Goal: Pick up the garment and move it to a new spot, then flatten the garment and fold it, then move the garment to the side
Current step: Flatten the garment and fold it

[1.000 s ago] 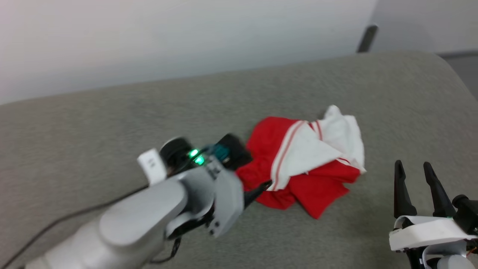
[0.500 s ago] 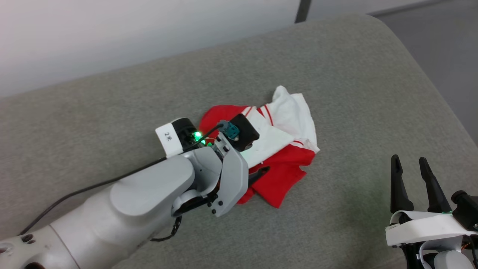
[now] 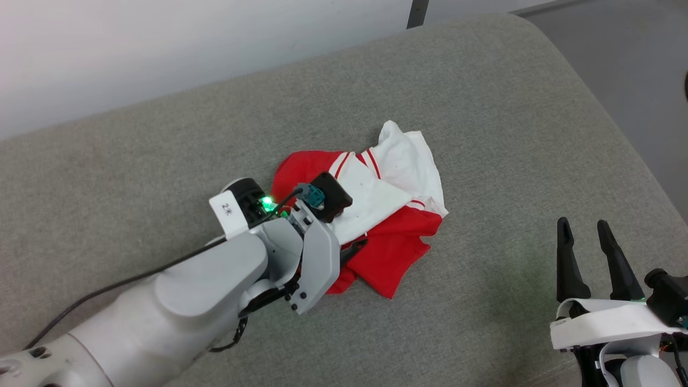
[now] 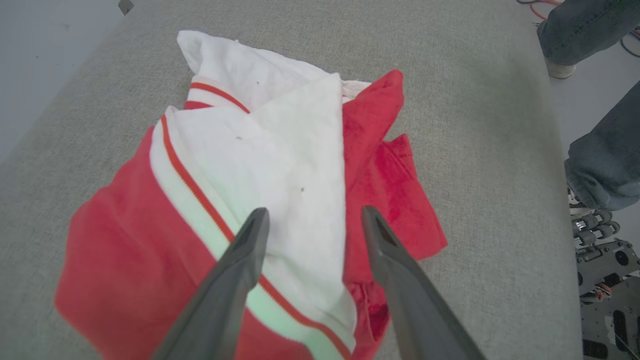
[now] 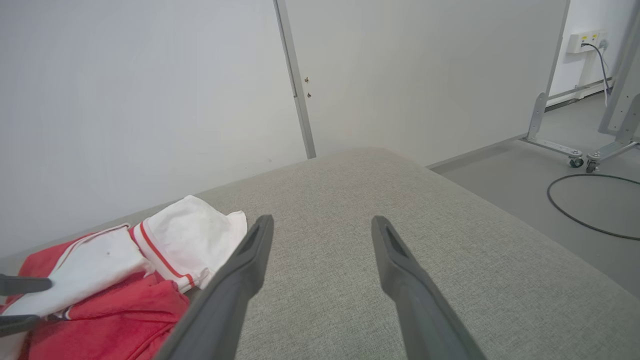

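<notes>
The garment (image 3: 392, 226) lies crumpled on the grey cushion (image 3: 484, 134), red cloth with a white sleeve and red-striped trim folded over it. In the left wrist view my left gripper (image 4: 312, 215) is open, its two dark fingers straddling the white sleeve of the garment (image 4: 280, 160) from just above; whether they touch it I cannot tell. From the head, the left gripper (image 3: 349, 244) sits over the garment's near-left part, mostly hidden by its wrist. My right gripper (image 3: 583, 223) stands open at the lower right, well clear of the garment. The right gripper (image 5: 322, 220) holds nothing, with the garment (image 5: 125, 285) to its left.
A pale wall (image 3: 161, 48) runs behind the cushion. The cushion's rounded right edge (image 3: 634, 161) drops to grey floor. A person's jeans-clad legs (image 4: 600, 165) stand beside the near edge. A black cable (image 5: 585, 200) and a wheeled metal frame (image 5: 575, 145) are on the floor further off.
The head camera has swung, shifting the whole picture. My left gripper has moved from the garment's left edge to over its white sleeve, still open. The right gripper has shifted sideways and turned a little.
</notes>
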### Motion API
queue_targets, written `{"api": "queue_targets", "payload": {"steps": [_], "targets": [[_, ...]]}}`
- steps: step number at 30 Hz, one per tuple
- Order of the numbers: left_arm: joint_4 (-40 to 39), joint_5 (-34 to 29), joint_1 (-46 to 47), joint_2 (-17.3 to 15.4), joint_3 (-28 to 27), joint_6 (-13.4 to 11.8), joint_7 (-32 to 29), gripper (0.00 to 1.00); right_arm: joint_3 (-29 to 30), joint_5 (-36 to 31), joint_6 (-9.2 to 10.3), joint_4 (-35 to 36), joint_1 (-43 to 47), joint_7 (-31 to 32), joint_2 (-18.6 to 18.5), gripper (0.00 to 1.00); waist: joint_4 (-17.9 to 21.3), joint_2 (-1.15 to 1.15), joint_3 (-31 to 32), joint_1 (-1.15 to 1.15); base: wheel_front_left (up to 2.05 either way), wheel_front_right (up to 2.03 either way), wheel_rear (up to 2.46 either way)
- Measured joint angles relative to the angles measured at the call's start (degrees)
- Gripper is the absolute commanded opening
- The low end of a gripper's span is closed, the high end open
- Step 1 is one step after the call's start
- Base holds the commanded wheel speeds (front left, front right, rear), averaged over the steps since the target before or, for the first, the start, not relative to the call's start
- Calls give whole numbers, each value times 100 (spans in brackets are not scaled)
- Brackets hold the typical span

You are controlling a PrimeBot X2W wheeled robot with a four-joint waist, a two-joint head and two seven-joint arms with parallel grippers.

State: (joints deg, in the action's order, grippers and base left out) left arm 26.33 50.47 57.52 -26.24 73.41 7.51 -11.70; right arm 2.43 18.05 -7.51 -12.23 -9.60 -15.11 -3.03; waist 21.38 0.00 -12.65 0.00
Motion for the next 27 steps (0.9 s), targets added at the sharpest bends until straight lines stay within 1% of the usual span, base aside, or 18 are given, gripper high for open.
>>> {"api": "queue_targets", "payload": {"steps": [1, 3, 4, 7, 19, 24, 27], "targets": [[16, 0, -13, 10, 1, 0, 20, 59, 0, 0, 0, 3, 0, 0, 1, 100, 1, 0, 8, 0, 0, 0, 0], [35, -3, -16, 24, 0, 0, 82, 44, -4, 0, 0, 5, 1, 0, 1, 100, 5, 0, 19, 0, 0, 0, 0], [47, 2, -16, 29, 0, 0, 109, 25, -5, 0, 0, 5, 1, 0, 1, 100, 7, 0, 23, 0, 0, 0, 0], [96, 89, -12, 36, 0, 0, 220, 0, 1, 0, 0, 15, 3, 0, 1, 100, 1, 0, 31, 0, 0, 0, 0], [188, 305, 27, 78, 1, 0, 480, 0, 20, -15, 0, 2, -8, 0, 2, 100, -220, 0, 66, 0, 0, 0, 0], [382, 969, 123, 25, -56, 0, 856, 0, 93, -53, 0, 3, 4, -1, 1, 100, -342, 0, 113, 0, 0, 0, 0], [485, 1322, 112, -223, -190, 0, 1115, 0, 111, -92, 0, 3, 65, -1, 3, 100, -438, 0, 152, 0, 0, 0, 0]]}}
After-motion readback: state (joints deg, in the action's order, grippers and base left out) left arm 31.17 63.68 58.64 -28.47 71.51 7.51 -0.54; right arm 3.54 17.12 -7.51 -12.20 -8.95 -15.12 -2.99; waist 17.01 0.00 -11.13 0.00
